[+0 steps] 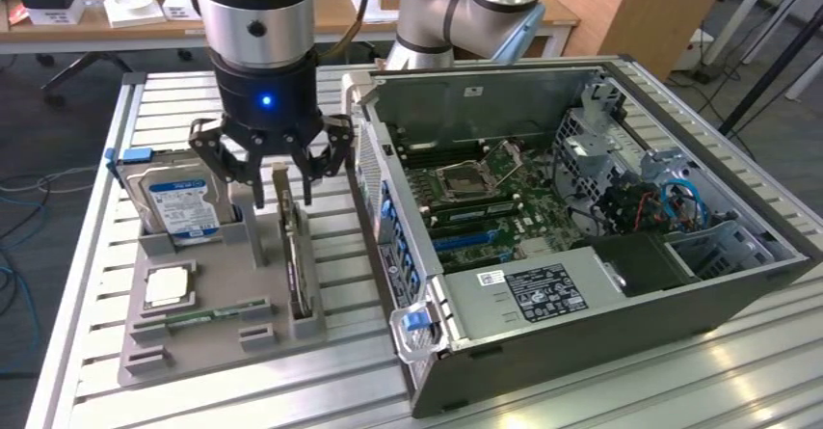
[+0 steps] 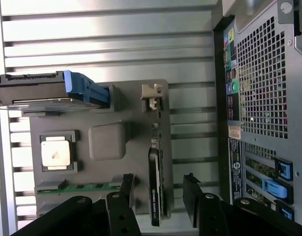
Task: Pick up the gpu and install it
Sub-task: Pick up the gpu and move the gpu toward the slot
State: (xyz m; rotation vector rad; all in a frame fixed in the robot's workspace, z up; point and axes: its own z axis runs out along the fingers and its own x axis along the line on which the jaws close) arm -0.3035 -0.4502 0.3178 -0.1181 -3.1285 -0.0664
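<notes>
Gpu (image 1: 299,265) is standing on its long edge in a slot of the grey tray (image 1: 219,352), along the tray's side nearest the open computer case (image 1: 579,227). Its silvery bracket (image 2: 152,94) is pointing toward the tray end where the hard drive (image 1: 180,202) is standing upright. I'm hovering my claw (image 1: 283,196) right over the tray, jaws spread wide and gripping nothing, with one finger (image 2: 126,186) hanging on each side of the card and neither touching it. Toward the tray's other end, the processor chip (image 1: 168,286) is lying flat in its pocket and the green memory stick (image 1: 199,315) is standing on its long edge.
</notes>
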